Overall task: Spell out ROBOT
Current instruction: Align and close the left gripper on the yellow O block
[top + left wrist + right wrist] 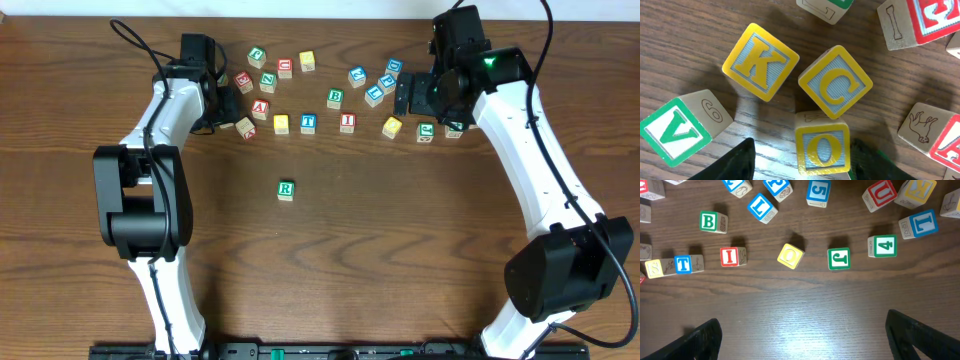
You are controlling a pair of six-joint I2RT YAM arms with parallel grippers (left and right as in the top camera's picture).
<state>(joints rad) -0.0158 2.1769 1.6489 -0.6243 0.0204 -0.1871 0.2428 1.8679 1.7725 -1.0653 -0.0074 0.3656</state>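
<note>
I take this for a robotics lab bench: a wood-grain table (400, 250) fills the frame, my left arm (160, 140) and right arm (530, 140) rise from a black base rail (330, 352) at the bottom edge, and cables (135, 42) trail toward the top.

R cube (286, 189) apart, mid-tbl (400, 260)

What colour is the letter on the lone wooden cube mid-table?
Green R on the small wooden cube, clearest in the overhead view.
</note>
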